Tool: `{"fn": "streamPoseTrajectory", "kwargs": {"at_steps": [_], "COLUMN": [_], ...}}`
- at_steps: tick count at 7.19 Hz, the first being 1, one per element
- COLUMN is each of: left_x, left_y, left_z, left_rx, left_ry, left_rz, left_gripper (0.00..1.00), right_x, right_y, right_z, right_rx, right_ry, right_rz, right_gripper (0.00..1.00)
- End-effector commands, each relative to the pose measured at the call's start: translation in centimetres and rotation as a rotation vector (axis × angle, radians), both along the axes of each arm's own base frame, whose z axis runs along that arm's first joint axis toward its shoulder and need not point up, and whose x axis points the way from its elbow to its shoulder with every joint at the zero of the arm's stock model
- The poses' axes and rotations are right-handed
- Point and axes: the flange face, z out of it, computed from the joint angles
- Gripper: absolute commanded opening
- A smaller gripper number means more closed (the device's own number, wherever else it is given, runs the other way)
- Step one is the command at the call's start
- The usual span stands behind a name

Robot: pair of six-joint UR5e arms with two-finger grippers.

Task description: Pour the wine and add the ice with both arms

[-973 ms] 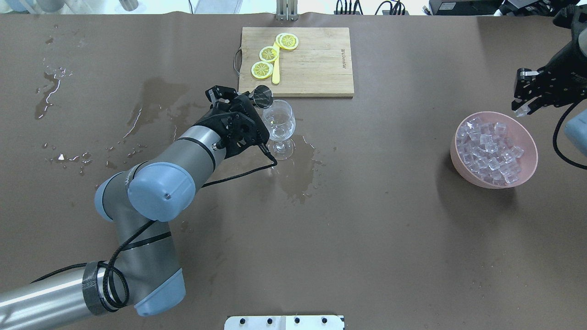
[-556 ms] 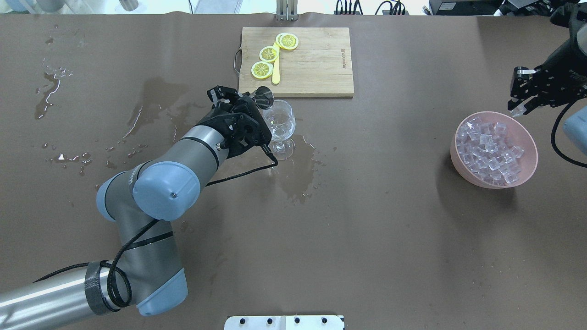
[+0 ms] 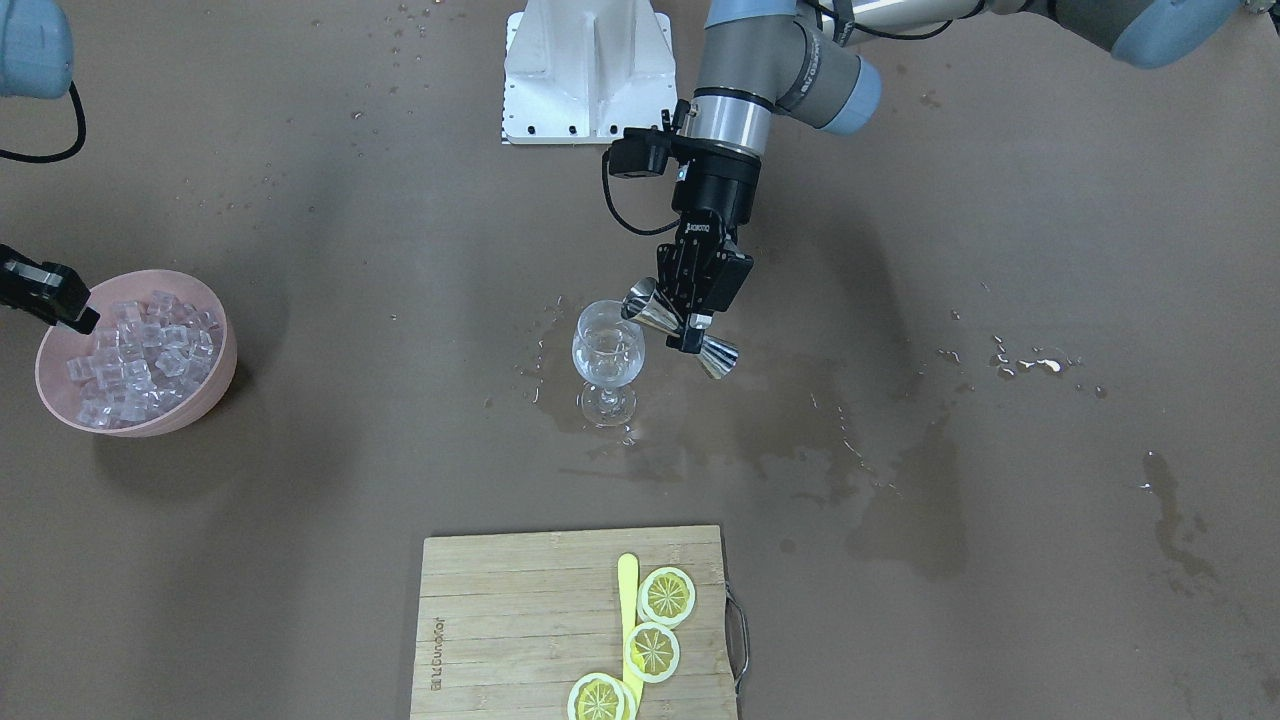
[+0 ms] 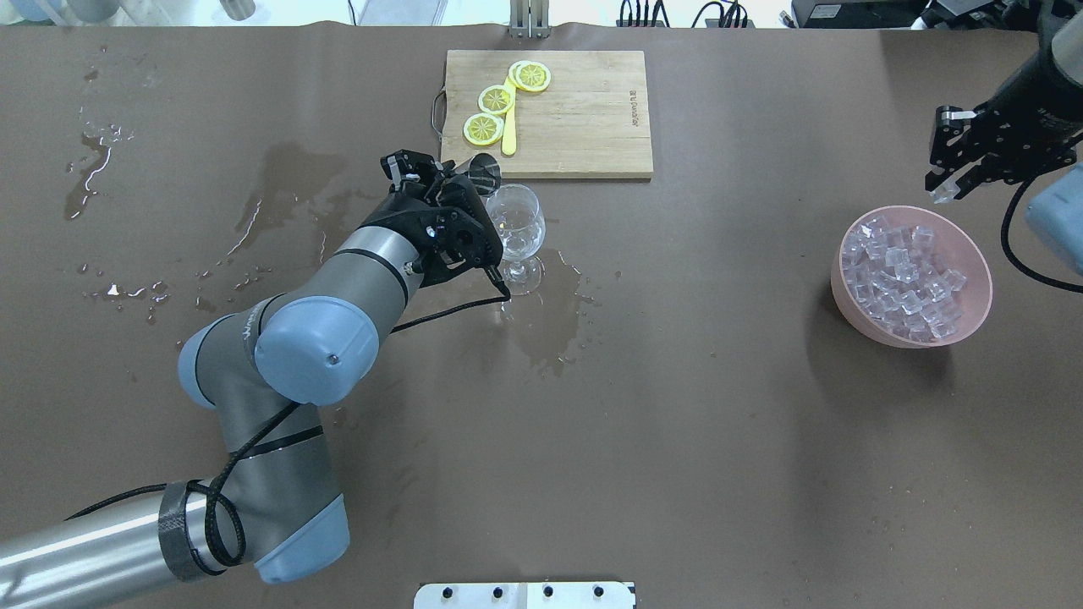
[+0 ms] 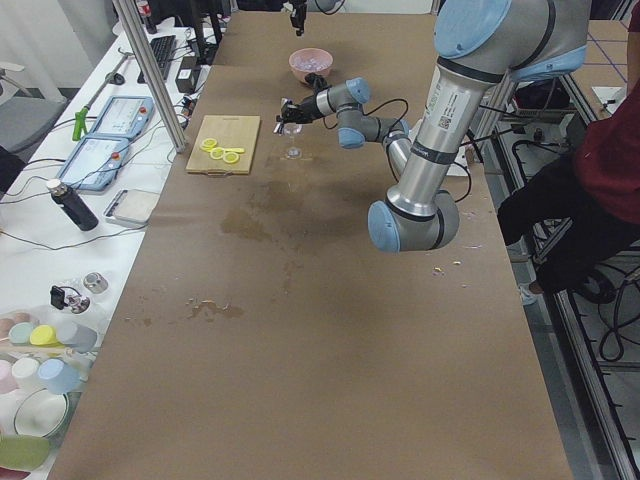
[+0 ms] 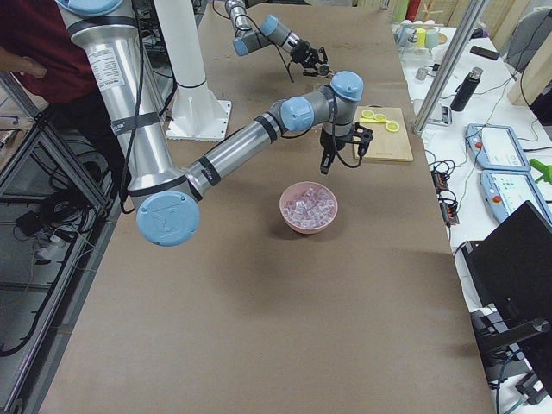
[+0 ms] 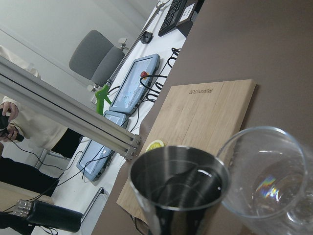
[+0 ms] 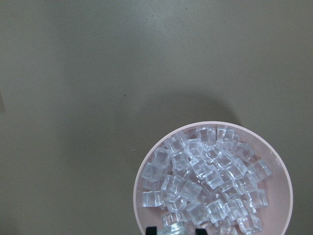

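— How does the wine (image 7: 268,187) look on your screens?
— Barely there. It's colourless, just a glint low in the stemmed glass (image 4: 516,222). My left jaws are clenched on the waist of a steel jigger (image 3: 680,330), which is tipped with one mouth just beside the glass rim.
— And the ice (image 4: 901,272)?
— Small glassy cubes heaped in a pink bowl (image 4: 871,328) near the right end of the surface (image 4: 677,423). My right jaws grip one ice cube (image 4: 941,194), which hangs just past the bowl's far rim.
— Room to move?
— A wide bare stretch lies between glass and bowl. The glass stands in a wet patch (image 4: 550,326), short of the cutting board (image 4: 584,127) and not touching it.
— Anything changed since a second ago?
— The right jaws have drifted away from the bowl's rim, toward the far side. The jigger's mouth faced the overhead camera then. Now it shows much the same.
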Motion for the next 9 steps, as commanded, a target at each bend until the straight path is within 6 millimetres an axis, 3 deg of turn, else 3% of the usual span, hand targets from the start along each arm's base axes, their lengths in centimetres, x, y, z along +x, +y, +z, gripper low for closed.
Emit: {"fn": "streamPoseTrajectory", "kwargs": {"at_steps": [1, 3, 5, 9], "left_x": [0.0, 0.1, 0.2, 1.0], "left_y": [-0.2, -0.5, -0.7, -0.9], "left_z": [-0.2, 0.0, -1.0, -0.1], "left_rx": [0.023, 0.030, 0.044, 0.047], "left_ry": [-0.054, -0.097, -0.127, -0.168], "left_rz": [-0.019, -0.037, -0.043, -0.062], "left_gripper": [0.00, 0.00, 0.00, 0.00], "right_x": [-0.2, -0.3, -0.4, -0.4], "right_y": [-0.5, -0.7, -0.7, -0.7], "right_z": [-1.5, -2.3, -2.4, -2.3], "right_rx": [-0.006, -0.003, -0.004, -0.004], "right_ry": [-0.004, -0.007, -0.010, -0.008], "right_rz": [-0.002, -0.002, -0.003, -0.004], "right_gripper": [0.15, 0.15, 0.15, 0.15]}}
